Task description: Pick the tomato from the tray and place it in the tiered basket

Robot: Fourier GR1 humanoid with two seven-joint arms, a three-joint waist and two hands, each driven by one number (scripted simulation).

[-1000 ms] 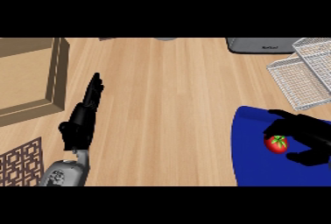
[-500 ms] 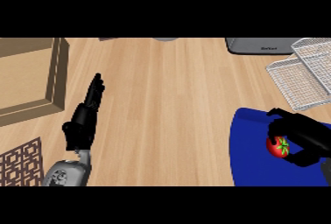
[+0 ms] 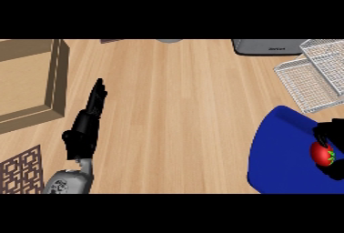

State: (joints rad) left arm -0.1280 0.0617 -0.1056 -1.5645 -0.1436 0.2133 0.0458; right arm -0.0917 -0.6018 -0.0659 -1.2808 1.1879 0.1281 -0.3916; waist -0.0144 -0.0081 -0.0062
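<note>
cut off by the right edge: black right hand (image 3: 331, 132), only dark fingers showing, curled over and under the round red tomato with a green stalk (image 3: 322, 153); palm and forearm out of sight. tomato partly covered by those fingers, glossy, sitting over the smooth blue rounded tray (image 3: 282, 154), itself clipped at the right and lower edges. cannot tell whether lifted clear of the tray or resting on it.

up in the right corner, white wire-mesh tiered basket (image 3: 312, 82), two gridded rectangular levels overlapping, the upper one running off the edge. well apart from the tomato. just beside it along the top, grey box-shaped appliance with a small label (image 3: 267, 47), only its lower part visible.

on the left, black left hand (image 3: 91, 118) on a grey forearm, fingers straight and together, pointing up the pale wood-grain counter (image 3: 174, 113), holding nothing. forearm cut at the bottom.

upper left, tan wooden frame-like box with raised rim (image 3: 40, 82), cropped by the left edge. lower left corner, dark brown lattice-patterned mat (image 3: 20, 168), partly out of view. at the top edge, small grey rounded shape, too little showing to identify.
</note>
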